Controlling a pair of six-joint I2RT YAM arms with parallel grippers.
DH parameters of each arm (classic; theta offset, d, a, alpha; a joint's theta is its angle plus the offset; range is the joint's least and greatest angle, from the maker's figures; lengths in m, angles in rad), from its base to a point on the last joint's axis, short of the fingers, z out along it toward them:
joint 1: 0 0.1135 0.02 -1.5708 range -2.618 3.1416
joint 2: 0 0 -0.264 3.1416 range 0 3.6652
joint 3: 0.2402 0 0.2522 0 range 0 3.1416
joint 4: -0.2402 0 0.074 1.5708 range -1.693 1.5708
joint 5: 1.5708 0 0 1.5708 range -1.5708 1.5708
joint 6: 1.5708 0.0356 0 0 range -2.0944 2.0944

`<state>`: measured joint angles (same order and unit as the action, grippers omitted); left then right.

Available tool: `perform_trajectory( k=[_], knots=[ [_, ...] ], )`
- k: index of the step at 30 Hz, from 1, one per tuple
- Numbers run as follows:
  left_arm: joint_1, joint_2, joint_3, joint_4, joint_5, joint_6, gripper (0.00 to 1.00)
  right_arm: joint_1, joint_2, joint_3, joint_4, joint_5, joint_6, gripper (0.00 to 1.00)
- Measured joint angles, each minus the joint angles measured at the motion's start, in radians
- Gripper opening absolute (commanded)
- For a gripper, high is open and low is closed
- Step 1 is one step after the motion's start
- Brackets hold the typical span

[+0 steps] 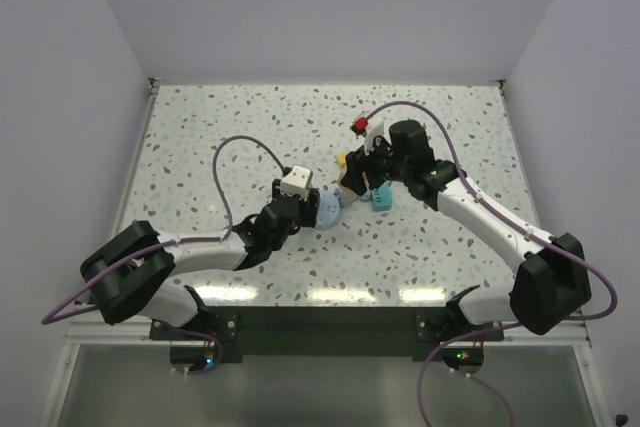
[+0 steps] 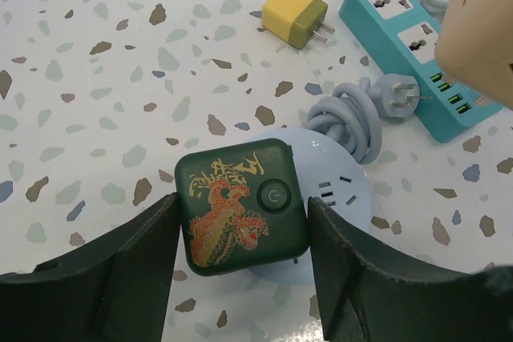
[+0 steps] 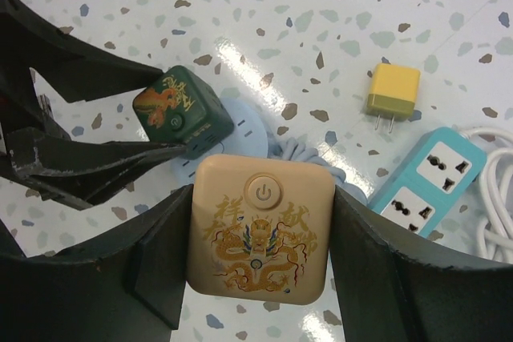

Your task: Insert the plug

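The dark green plug (image 2: 237, 206), with a dragon print and a round button on top, is held above a round pale blue socket (image 2: 341, 186). My left gripper (image 2: 242, 204) is shut on its two sides. The right wrist view shows the plug (image 3: 180, 114) tilted above the socket (image 3: 250, 132), between the left fingers (image 3: 80, 78). My right gripper (image 3: 260, 238) is shut on a tan-orange cube (image 3: 260, 230) and holds it just above and beside the socket. From the top, the left gripper (image 1: 310, 202) and the right gripper (image 1: 357, 182) meet at mid-table by the socket (image 1: 327, 210).
A small yellow block (image 2: 298, 15) with prongs lies beyond the socket. A teal power strip (image 2: 409, 38) with white cable lies to the right. The socket's grey coiled cord (image 2: 345, 122) and its plug (image 2: 398, 88) lie between them. White walls enclose the table.
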<state>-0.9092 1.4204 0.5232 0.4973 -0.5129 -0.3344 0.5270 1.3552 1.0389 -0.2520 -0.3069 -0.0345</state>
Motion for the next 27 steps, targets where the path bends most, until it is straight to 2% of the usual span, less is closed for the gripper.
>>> perform_trajectory(
  k=[1, 4, 11, 15, 21, 27],
  knots=[
    [0.01, 0.001, 0.0, 0.005, 0.015, 0.014, 0.35, 0.0, -0.001, -0.009, 0.007, -0.006, -0.007, 0.0],
    [0.047, 0.001, 0.0, 0.017, 0.084, 0.069, 0.33, 0.0, -0.002, -0.037, 0.035, -0.052, -0.035, 0.0],
    [0.169, 0.008, -0.001, 0.051, 0.362, 0.238, 0.37, 0.064, 0.011, -0.082, 0.079, -0.118, -0.135, 0.0],
    [0.179, 0.044, 0.04, 0.044, 0.44, 0.305, 0.46, 0.113, 0.067, -0.082, 0.11, -0.14, -0.186, 0.0],
    [0.179, 0.07, 0.092, -0.016, 0.457, 0.33, 0.76, 0.118, 0.145, -0.082, 0.116, -0.14, -0.24, 0.0],
    [0.179, 0.068, 0.095, -0.127, 0.411, 0.316, 0.86, 0.118, 0.167, -0.082, 0.123, -0.128, -0.282, 0.0]
  ],
)
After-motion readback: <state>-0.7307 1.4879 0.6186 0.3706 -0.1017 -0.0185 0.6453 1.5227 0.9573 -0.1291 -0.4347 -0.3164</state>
